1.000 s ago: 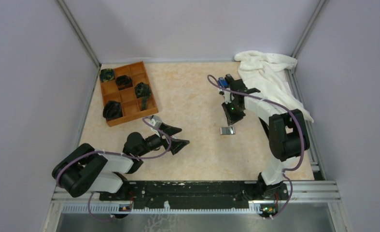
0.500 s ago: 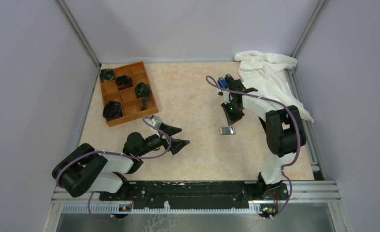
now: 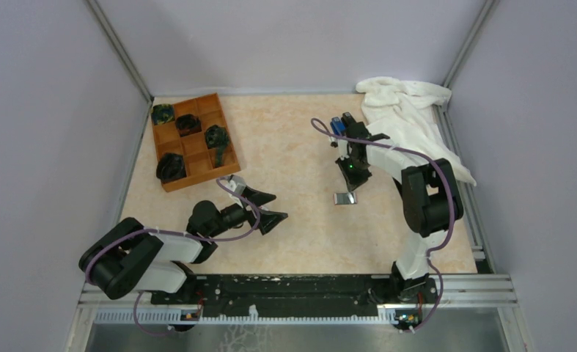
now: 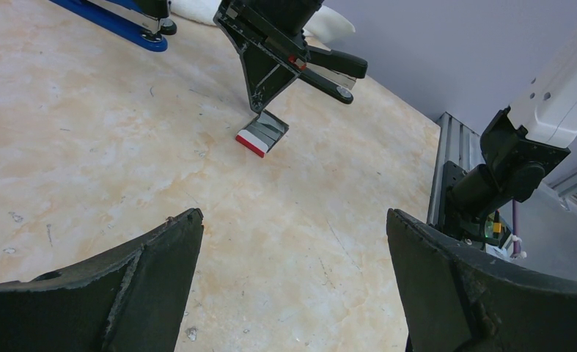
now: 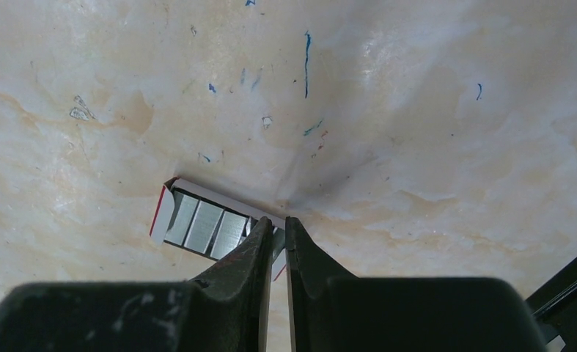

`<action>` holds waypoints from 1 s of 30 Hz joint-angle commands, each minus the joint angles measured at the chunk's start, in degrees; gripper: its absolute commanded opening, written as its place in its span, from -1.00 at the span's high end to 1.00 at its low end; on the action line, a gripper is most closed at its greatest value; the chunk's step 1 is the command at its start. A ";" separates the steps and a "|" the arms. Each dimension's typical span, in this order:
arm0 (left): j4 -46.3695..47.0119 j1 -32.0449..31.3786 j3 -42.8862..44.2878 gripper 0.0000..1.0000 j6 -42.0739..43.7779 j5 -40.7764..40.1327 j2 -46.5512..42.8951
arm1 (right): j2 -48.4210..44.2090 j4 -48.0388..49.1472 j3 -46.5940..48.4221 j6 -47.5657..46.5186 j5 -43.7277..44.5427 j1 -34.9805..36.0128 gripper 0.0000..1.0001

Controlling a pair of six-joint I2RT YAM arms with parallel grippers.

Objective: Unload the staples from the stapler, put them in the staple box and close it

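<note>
Left tool point(image 4: 292, 214) spread wide at lower frame. Right tool point(image 5: 278, 220) nearly pressed together at the small box point(image 5: 204, 224), lower centre; whether it pinches anything is unclear.

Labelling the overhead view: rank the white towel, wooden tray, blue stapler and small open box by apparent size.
1. white towel
2. wooden tray
3. small open box and blue stapler: both tiny, the stapler partly hidden, so unranked.

The counter point(image 3: 292, 139) is cream marbled with pale orange, flecked with blue pen marks point(image 5: 306, 62). The box point(image 5: 164, 211) is white with a red edge, silvery-grey inside. An orange-brown tray point(image 3: 201, 178), a white cloth point(image 3: 410, 117), a blue stapler point(image 4: 116, 20). The left tool point(image 4: 292, 216) and right tool point(image 5: 278, 224) are black.
</note>
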 commanded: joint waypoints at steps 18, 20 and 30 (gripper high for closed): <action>1.21 0.14 -0.34 -0.99 0.72 0.08 -1.78 | -5.63 -0.42 -1.95 -1.93 0.81 0.58 0.76; 1.20 0.14 -0.40 -0.99 0.83 -0.01 -1.77 | -5.95 0.02 -1.64 -1.90 0.53 0.59 0.76; 1.02 0.09 -0.26 -0.99 0.79 -0.01 -1.72 | -3.42 0.67 1.64 -0.78 -2.07 0.54 0.72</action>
